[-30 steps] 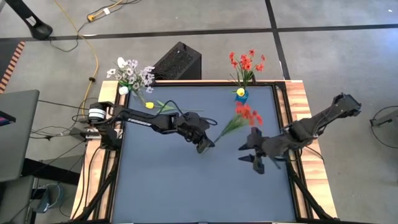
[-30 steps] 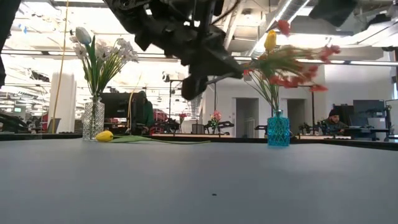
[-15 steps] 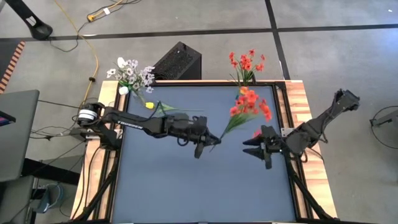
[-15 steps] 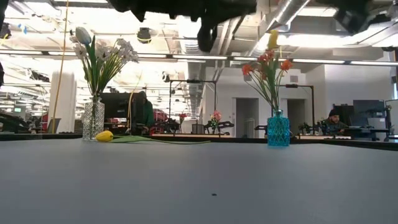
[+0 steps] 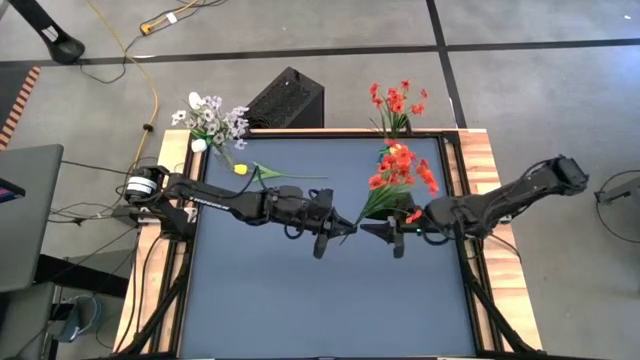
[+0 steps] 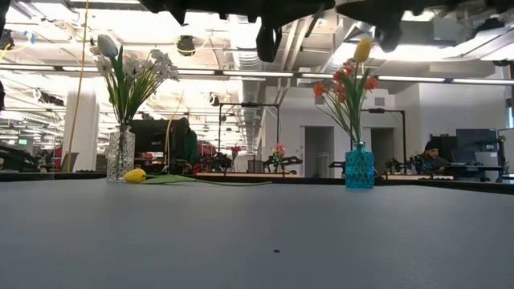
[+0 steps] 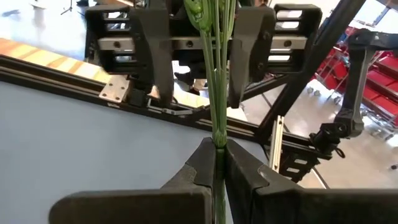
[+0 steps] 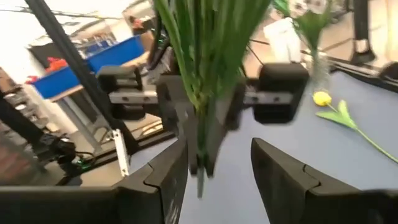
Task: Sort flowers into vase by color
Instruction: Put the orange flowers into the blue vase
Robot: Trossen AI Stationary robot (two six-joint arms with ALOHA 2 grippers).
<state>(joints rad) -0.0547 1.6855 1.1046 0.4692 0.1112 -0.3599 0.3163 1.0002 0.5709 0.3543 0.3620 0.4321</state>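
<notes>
A bunch of red flowers on green stems hangs over the table's middle right. My left gripper is shut on its stems. My right gripper faces it, open, with one finger on each side of the stems, touching nothing that I can see. A yellow flower lies flat on the table at the far left. White flowers stand in a clear vase. Red flowers and one yellow bloom stand in the blue vase. My left gripper pinches the bundled green stems between its two fingers, near their lower end. The fingers come level from the table's left and lie across the stems. The bunch is lifted clear of the table, and its blooms slant toward the far right.
A black box stands on the floor beyond the table's far edge. Wooden rails run along the table's sides. The bare blue-grey tabletop stretches toward the near edge.
My left gripper has risen out of the low view with the bunch and rolled, so the blooms have swung toward the far edge. My right gripper has tipped up to level and moved toward the table's left, up to the stems beside my left gripper.
</notes>
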